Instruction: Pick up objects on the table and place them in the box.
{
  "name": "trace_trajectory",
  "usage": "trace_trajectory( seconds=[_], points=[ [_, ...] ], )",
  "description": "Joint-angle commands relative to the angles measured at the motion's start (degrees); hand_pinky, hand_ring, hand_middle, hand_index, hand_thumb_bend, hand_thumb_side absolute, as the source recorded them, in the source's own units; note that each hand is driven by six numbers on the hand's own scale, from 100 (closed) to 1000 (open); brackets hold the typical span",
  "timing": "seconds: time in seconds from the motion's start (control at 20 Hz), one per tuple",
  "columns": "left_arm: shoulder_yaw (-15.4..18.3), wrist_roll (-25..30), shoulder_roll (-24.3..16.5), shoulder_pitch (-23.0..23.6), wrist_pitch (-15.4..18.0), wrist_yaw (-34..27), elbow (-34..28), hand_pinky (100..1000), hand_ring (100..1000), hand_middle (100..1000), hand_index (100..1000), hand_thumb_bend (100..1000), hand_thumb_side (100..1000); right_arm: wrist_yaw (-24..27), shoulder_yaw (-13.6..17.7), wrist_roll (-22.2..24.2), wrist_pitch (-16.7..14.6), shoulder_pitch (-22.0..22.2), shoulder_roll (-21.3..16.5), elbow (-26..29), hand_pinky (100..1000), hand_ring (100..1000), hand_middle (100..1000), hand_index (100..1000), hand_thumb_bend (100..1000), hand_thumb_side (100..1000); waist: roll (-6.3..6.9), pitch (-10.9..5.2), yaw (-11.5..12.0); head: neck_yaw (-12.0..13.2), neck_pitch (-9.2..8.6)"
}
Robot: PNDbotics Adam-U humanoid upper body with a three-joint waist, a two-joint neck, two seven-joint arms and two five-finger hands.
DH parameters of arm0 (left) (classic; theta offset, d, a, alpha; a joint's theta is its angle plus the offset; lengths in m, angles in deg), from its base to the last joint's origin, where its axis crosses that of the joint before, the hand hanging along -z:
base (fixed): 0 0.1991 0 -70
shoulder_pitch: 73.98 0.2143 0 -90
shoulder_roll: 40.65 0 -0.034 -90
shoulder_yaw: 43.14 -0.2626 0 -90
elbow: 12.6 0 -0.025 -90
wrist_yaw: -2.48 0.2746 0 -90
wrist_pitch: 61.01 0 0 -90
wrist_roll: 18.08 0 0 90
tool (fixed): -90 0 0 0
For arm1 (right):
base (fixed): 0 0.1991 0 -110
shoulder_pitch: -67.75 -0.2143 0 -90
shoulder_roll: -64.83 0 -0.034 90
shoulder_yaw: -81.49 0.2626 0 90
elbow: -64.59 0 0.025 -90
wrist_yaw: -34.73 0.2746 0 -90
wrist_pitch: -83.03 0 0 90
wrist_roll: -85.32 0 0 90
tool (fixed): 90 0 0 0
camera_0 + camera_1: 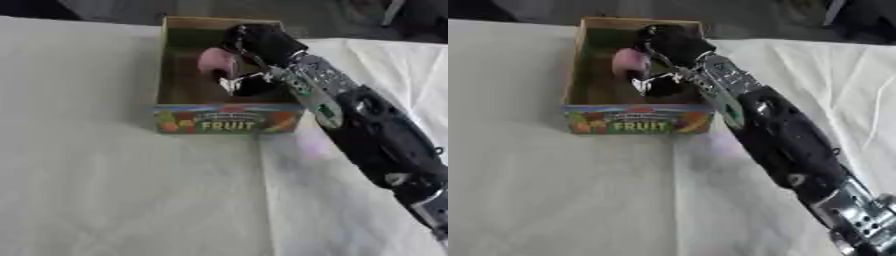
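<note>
A cardboard box (229,121) with a colourful "FRUIT" label on its front wall stands at the far middle of the table. My right hand (258,47) reaches in over its right wall, fingers and thumb curled round a pink rounded object (216,62) held inside the box above its floor. Whether the pink object touches the floor is hidden by the hand. My right arm (785,137) comes in from the lower right. The left hand shows in neither view.
A white cloth (114,185) covers the table, with a fold line running down from the box's front right corner. Dark shapes lie beyond the table's far edge.
</note>
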Motion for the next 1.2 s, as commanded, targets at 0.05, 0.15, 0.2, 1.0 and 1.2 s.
trace_trajectory(
  seconds=[0.05,0.15,0.2,1.0,1.2],
  points=[
    [-0.1,0.2,-0.8,-0.4,-0.1,0.0,-1.3,516,513,578,744,100,848,-2.1,0.9,2.6,-1.7,-2.1,-0.7,0.4,616,782,684,752,100,764,0.26,-1.31,-0.1,-0.4,-0.29],
    [-0.1,0.2,-0.8,-0.3,-0.2,0.0,-1.3,516,514,579,744,100,848,-2.0,1.1,3.6,-1.7,-2.7,-0.7,0.8,624,793,709,784,100,759,0.21,-1.46,-0.3,-0.3,-0.15],
    [-0.1,0.2,-0.8,-0.3,-0.2,0.0,-1.3,516,514,579,744,100,848,-1.7,1.2,4.0,-1.7,-2.9,-0.7,1.0,625,795,713,790,100,757,0.2,-1.54,-0.4,-0.2,-0.11],
    [0.4,-0.5,-0.9,0.7,-0.9,0.2,-1.3,515,515,579,744,100,851,19.3,5.8,6.6,6.6,-0.4,-6.0,16.4,629,782,725,888,392,852,0.29,-3.76,-2.7,2.2,1.83],
    [0.6,-0.9,-0.9,1.2,-1.0,0.3,-1.3,515,515,579,744,100,847,31.9,9.5,5.9,13.8,3.7,-10.2,28.7,622,773,714,883,382,905,0.91,-4.58,-4.2,5.8,3.71]
  ],
)
